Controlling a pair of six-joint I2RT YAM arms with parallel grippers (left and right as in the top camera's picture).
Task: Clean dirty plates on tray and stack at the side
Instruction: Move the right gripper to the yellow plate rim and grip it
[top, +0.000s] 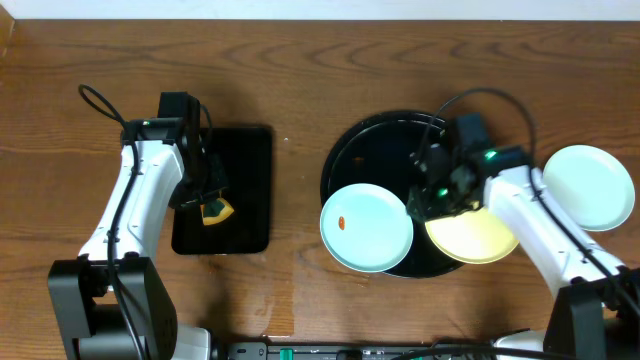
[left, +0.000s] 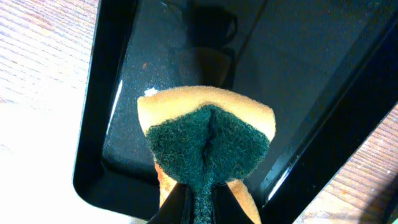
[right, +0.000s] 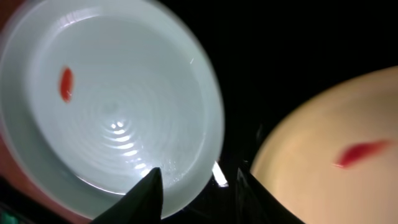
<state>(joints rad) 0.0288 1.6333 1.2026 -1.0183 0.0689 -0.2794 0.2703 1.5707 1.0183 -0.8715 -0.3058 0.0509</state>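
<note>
The round black tray (top: 375, 150) holds a pale blue plate (top: 366, 227) with an orange smear at its front left and a pale yellow plate (top: 475, 238) at its front right. Both overhang the rim. A second pale blue plate (top: 590, 185) lies on the table right of the tray, with no smear visible. My right gripper (top: 418, 200) is open between the two tray plates. In the right wrist view its fingers (right: 198, 177) straddle the blue plate's (right: 112, 106) rim, beside the smeared yellow plate (right: 323, 168). My left gripper (top: 210, 205) is shut on a yellow-and-green sponge (left: 208, 143).
A smaller rectangular black tray (top: 245, 160) lies at the left under the left gripper and sponge; its glossy floor (left: 298, 74) fills the left wrist view. The table is brown wood. The arm bases stand at the front corners.
</note>
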